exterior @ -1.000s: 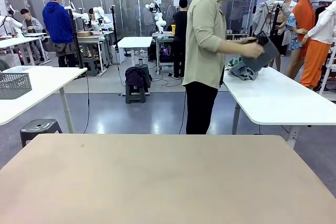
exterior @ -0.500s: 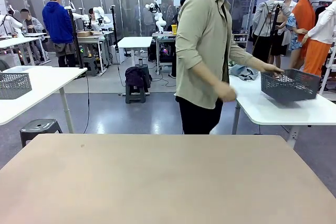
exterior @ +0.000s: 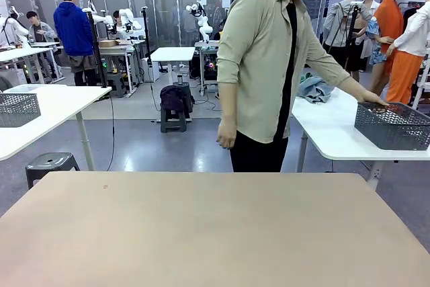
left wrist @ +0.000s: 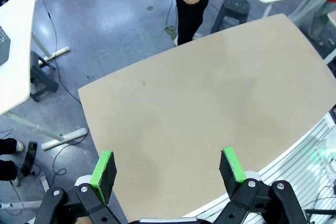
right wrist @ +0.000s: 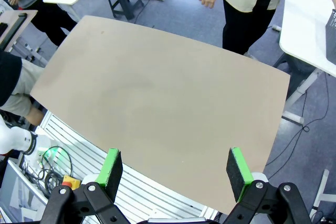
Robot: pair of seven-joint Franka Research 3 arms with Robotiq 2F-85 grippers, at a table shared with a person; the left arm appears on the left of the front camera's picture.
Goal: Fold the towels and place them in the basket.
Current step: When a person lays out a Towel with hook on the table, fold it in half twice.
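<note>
The tan table [exterior: 215,233] in front of me is bare. A person [exterior: 262,72] stands at its far side with one hand [exterior: 371,101] on the rim of the dark grey mesh basket [exterior: 393,126]. The basket stands on a white side table [exterior: 336,129] at the right. Pale grey-blue towels [exterior: 314,89] lie crumpled farther back on that side table. My left gripper [left wrist: 167,163] hangs open high above the tan table [left wrist: 199,108], nothing between its green pads. My right gripper [right wrist: 176,169] is likewise open above the table [right wrist: 157,93].
A second grey mesh basket [exterior: 19,109] sits on a white table [exterior: 54,109] at the left, with a grey stool [exterior: 50,165] beneath. A white rack [right wrist: 100,166] lies below the tan table's near edge.
The person has turned from the side table toward my table. The basket has gone from their hands onto the side table and slid nearer its front. The towels now lie behind it.
</note>
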